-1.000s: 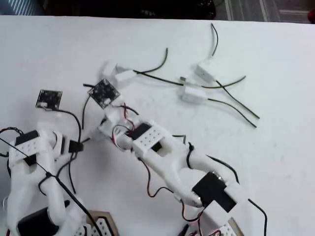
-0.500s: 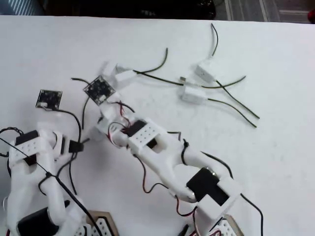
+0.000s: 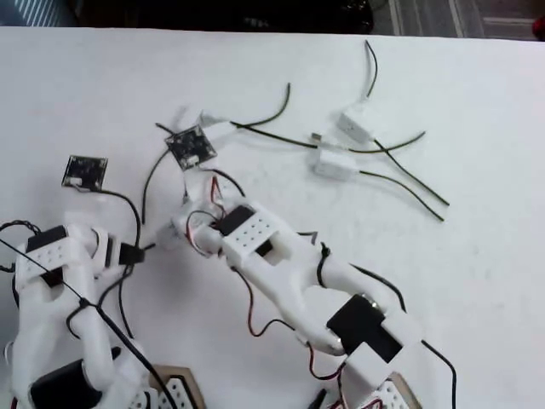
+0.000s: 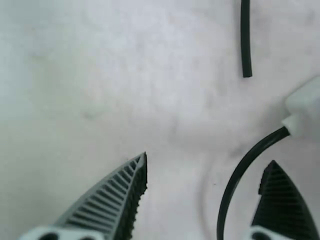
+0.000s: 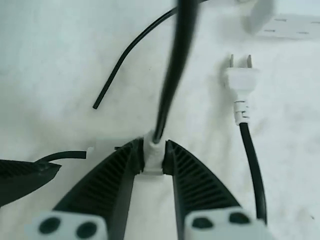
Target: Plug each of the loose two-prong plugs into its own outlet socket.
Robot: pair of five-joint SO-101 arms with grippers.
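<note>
The right arm [image 3: 281, 264] stretches low across the white counter [image 3: 102, 77], and its jaws are pinched tight on the body of a small white plug [image 5: 152, 159]. That plug's black cord [image 5: 172, 70] rises straight up from between them. Just beside it a second plug [image 5: 241, 82] lies flat on the counter with its two prongs plainly showing. This one's own black cord [image 5: 252, 160] trails back alongside the jaws. A white socket block [image 5: 280, 22] sits a little past those prongs, not touching them, and a loose cord end [image 5: 120, 65] curves off on the other side.

Further along the counter two more socket blocks [image 3: 353, 126] [image 3: 332, 164] lie near each other, well apart from the held plug, with thin black cords straggling away from them.

The left arm [image 3: 60, 290] sits at the near corner with its jaws wide apart and gripping nothing. A black wire [image 4: 240, 175] lies on the counter between the tips and runs up into a white fitting [image 4: 305, 107] — I can't tell what that piece is. Another cut wire end [image 4: 245, 40] lies beyond.
</note>
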